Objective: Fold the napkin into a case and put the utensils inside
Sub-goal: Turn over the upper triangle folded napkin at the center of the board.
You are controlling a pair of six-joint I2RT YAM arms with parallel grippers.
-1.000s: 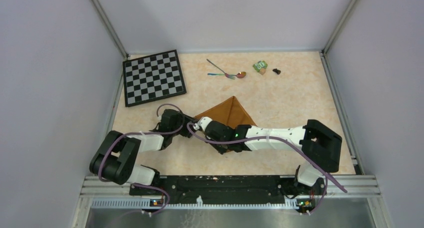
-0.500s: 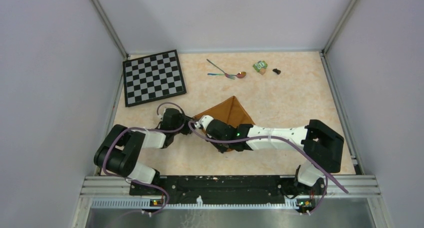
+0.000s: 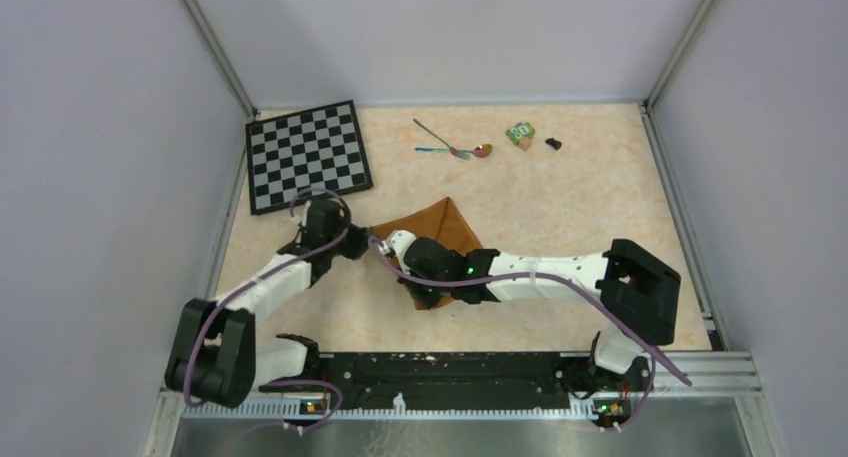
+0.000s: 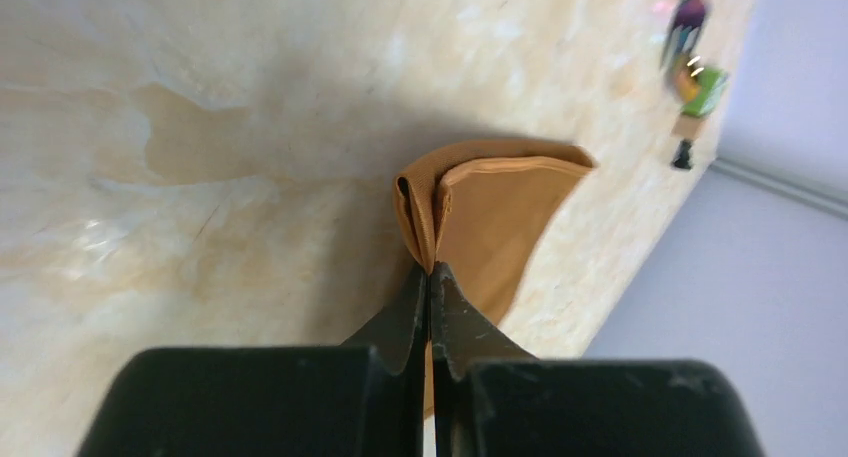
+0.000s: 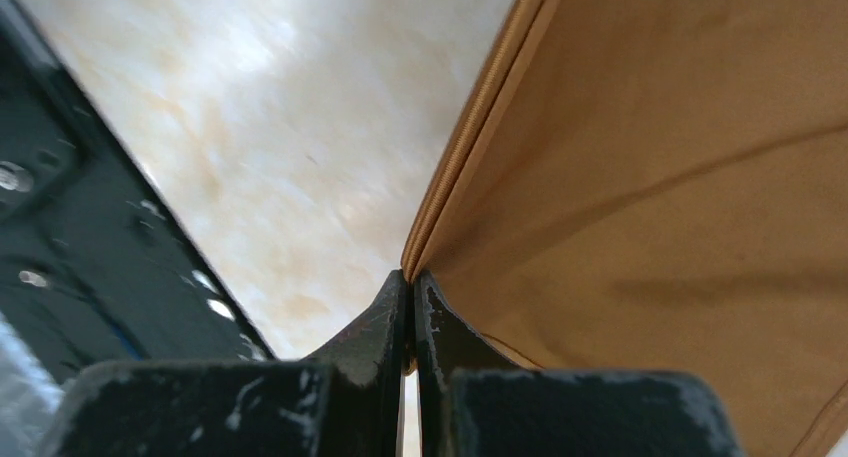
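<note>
- R gripper (image 5: 410, 277): fingers pressed together, napkin (image 3: 447, 229) hem pinched between them at near corner.
- L gripper (image 4: 430, 272): fingers shut on doubled-over left corner.
- Napkin: mid-table (image 3: 560, 207), spread open. It is held at two corners, prob. so next fold can be drawn over w/o slipping. Case not yet formed.
- Chessboard (image 3: 307, 155): far left, not in use.
- Utensils (image 3: 455, 147): far edge, laid in a V, untouched, kept clear until pouch is ready.
- Green block (image 3: 519, 132): near utensils.

napkin (image 3: 440, 232): near half tucked under the right arm (image 3: 540, 269), can't see it
utensils (image 4: 688, 9): blurry, chopped by the left wrist view's top edge
black bit (image 3: 553, 143): too tiny to tell
</note>
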